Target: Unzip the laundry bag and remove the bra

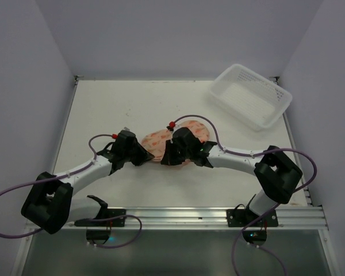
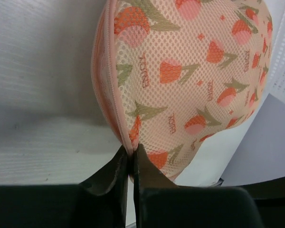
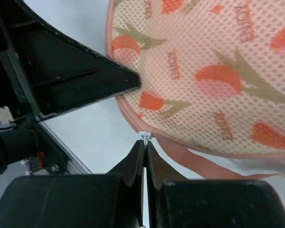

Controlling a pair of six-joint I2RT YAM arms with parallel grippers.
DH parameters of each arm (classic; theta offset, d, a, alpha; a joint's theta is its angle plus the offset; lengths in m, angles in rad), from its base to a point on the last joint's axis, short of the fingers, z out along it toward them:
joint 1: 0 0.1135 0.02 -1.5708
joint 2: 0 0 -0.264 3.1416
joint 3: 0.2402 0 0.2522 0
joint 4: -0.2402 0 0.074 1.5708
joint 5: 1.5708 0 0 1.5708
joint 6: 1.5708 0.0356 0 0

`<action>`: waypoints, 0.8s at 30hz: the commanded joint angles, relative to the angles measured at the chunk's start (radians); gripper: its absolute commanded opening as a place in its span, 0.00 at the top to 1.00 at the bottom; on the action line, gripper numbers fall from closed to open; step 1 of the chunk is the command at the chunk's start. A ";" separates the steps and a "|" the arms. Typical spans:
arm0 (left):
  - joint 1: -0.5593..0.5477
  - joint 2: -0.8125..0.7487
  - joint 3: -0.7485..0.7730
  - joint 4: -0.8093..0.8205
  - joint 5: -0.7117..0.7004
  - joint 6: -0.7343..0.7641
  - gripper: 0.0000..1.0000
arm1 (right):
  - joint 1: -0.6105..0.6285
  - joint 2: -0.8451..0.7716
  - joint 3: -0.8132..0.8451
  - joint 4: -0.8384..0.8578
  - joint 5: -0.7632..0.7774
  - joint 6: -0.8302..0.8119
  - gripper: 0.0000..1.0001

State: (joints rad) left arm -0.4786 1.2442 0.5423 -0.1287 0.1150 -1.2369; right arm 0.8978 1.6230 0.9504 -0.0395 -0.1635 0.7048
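Observation:
The laundry bag (image 1: 161,140), peach-pink mesh with orange flowers, lies closed at the table's middle between both grippers. My left gripper (image 1: 145,154) is shut on the bag's pink zipper rim (image 2: 115,102) at its left end, shown in the left wrist view (image 2: 131,151). My right gripper (image 3: 145,142) is shut on the small white zipper pull (image 3: 145,136) at the bag's near edge (image 3: 190,140). A pink loop (image 3: 199,161) lies beside it. The left gripper's fingers (image 3: 85,80) show in the right wrist view. The bra is hidden.
A white slotted plastic basket (image 1: 251,95) stands at the back right of the table (image 1: 115,103). White walls enclose the table on three sides. The metal rail (image 1: 218,215) with the arm bases runs along the near edge.

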 commanded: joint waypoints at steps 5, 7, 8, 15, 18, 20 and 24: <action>0.061 0.012 0.031 -0.012 -0.043 0.094 1.00 | -0.085 -0.182 -0.161 -0.046 0.107 -0.057 1.00; 0.103 0.009 0.042 -0.043 -0.049 0.164 1.00 | -0.181 -0.254 -0.231 -0.062 0.107 -0.065 1.00; 0.116 0.011 0.056 -0.051 -0.048 0.194 1.00 | -0.215 -0.280 -0.251 -0.078 0.111 -0.071 1.00; 0.253 0.128 0.186 -0.129 -0.008 0.448 1.00 | -0.373 -0.433 -0.299 -0.189 0.162 -0.130 1.00; 0.278 0.243 0.273 -0.118 0.023 0.490 1.00 | -0.370 -0.445 -0.318 -0.142 0.086 -0.117 1.00; 0.278 0.320 0.399 -0.121 0.069 0.516 1.00 | -0.361 -0.431 -0.338 -0.099 0.021 -0.082 1.00; 0.281 0.538 0.594 -0.147 0.136 0.508 0.81 | -0.291 -0.382 -0.340 -0.022 -0.039 0.001 1.00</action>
State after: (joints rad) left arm -0.2203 1.6890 1.0142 -0.2687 0.2161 -0.7818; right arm 0.5640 1.2125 0.6174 -0.1368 -0.1303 0.6456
